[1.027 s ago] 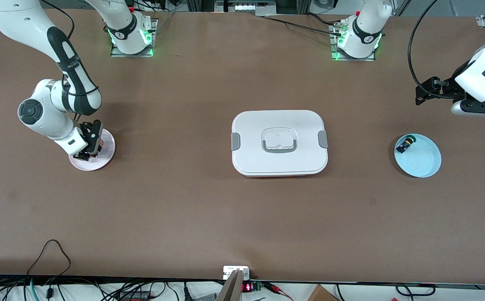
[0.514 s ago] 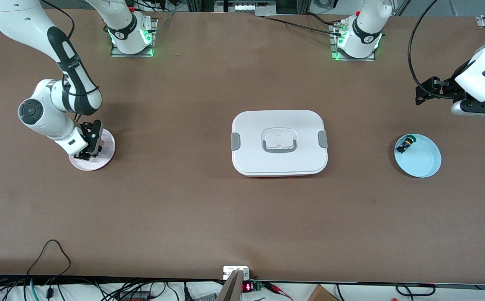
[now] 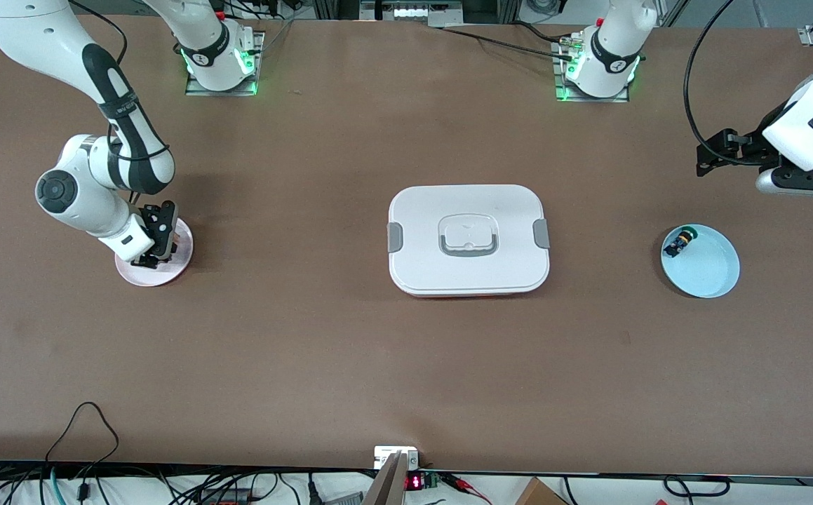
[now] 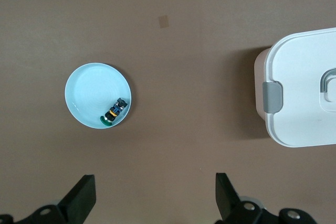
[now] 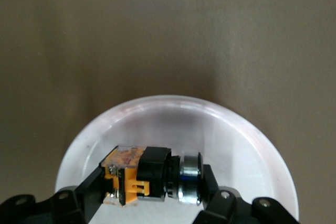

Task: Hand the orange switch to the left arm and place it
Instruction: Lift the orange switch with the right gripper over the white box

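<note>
My right gripper is low over the pink plate at the right arm's end of the table. In the right wrist view the gripper is shut on the orange switch, one finger at each end, just above the plate. The white box lies in the middle of the table and also shows in the left wrist view. My left gripper is open and empty, high over the table near the blue plate, and waits. Its fingers frame bare table in the left wrist view.
The blue plate holds a small black switch with blue, yellow and green parts, seen in the left wrist view too. Both arm bases stand along the table edge farthest from the front camera. Cables lie past the near edge.
My right arm has shifted slightly, and its gripper with the orange switch has moved a little over the pink plate. The left arm has not moved.
</note>
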`<state>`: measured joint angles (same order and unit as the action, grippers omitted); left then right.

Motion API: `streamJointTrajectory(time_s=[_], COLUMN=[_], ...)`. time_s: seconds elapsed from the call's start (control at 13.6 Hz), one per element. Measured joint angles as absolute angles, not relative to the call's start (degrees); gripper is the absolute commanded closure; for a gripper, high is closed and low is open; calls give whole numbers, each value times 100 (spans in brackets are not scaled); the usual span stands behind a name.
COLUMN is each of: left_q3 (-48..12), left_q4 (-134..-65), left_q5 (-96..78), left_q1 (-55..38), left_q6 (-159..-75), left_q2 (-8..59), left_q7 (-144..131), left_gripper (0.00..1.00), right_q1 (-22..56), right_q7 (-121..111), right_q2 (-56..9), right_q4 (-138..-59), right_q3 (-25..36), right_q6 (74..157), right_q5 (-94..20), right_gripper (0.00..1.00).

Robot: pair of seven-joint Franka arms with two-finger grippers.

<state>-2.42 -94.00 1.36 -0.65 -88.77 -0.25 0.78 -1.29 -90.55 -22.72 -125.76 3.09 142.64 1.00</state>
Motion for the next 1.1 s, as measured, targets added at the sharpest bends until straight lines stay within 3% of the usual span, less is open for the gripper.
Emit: streamJointTrajectory(time_s=[0.44, 1.1], left_q3=[-239, -252], left_q4=[-9400, -9400], left_q5=[136, 136], left_q1=[-63, -84], left_q6=[-8872, -8812], left_q2=[-25, -25], left_q7=[72, 70], left_gripper=[0, 0], right_q1=[-122, -76], right_q7=[-9295, -9349], right_q2=[-2126, -2147], right_q4=[-11354, -10995], right_q3=[-310, -1490], right_q6=[11967, 11151], right_q5=[-1104, -4704], right_gripper=[100, 100])
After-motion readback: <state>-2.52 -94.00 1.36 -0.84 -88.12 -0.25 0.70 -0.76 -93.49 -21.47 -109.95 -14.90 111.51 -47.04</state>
